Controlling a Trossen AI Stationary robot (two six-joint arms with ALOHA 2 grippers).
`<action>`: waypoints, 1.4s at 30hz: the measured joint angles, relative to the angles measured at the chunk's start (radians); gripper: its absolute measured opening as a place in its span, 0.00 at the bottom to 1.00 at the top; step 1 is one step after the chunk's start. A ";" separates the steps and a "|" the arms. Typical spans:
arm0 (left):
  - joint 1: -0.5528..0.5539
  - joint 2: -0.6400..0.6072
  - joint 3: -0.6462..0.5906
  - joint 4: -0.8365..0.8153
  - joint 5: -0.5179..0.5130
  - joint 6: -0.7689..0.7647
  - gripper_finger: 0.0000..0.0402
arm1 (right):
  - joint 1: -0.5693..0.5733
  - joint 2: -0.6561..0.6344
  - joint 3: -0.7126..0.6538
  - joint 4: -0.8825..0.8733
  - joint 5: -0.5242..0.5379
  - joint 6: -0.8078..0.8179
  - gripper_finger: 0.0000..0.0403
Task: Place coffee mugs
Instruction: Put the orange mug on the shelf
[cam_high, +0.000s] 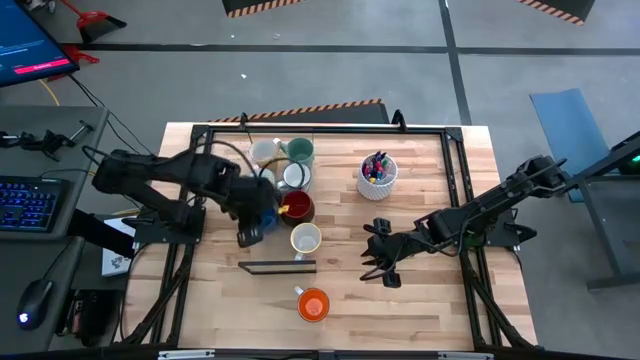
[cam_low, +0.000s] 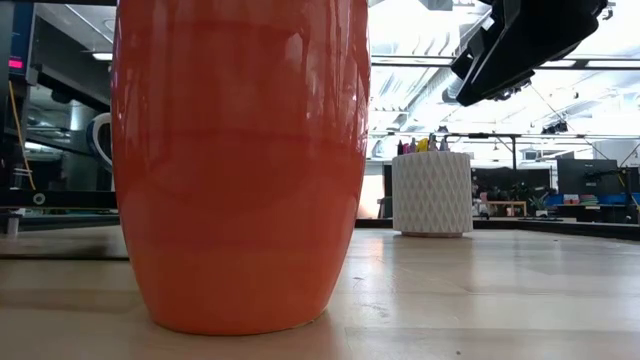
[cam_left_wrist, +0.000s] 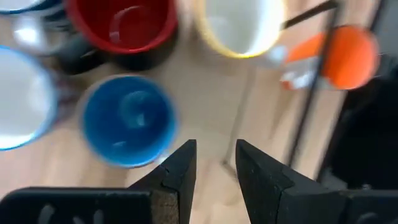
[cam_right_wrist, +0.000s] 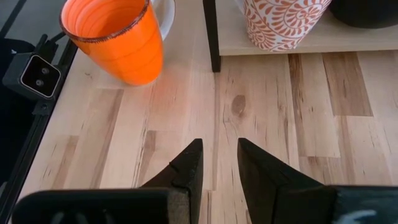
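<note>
Left pincer (cam_high: 250, 236) is hovering slightly parted and empty just beside the blue mug (cam_high: 264, 212), which is sitting with the cluster beside the red mug (cam_high: 296, 207). Cream mug (cam_high: 305, 239) and orange mug (cam_high: 313, 304) are waiting apart. Right pincer (cam_high: 380, 268), narrowly parted, is holding nothing. Looks maybe halfway.

Bright overhead light — left wrist view motion-blurred (others sharp).

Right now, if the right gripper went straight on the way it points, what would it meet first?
Probably the dark stand leg. The right gripper, jaws a little apart and empty, points over bare table at it, with the orange mug off to one side and a patterned mug to the other. Depth is unclear.
</note>
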 joint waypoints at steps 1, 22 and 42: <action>-0.021 0.000 0.000 0.025 0.003 -0.013 0.25 | 0.000 0.000 0.000 -0.001 0.000 0.000 0.20; -0.339 0.304 0.017 0.509 -0.006 0.002 0.25 | 0.000 0.000 0.000 -0.012 0.000 -0.019 0.20; -0.424 0.503 0.206 0.427 -0.132 0.031 0.25 | 0.000 0.000 0.000 -0.069 -0.005 -0.016 0.20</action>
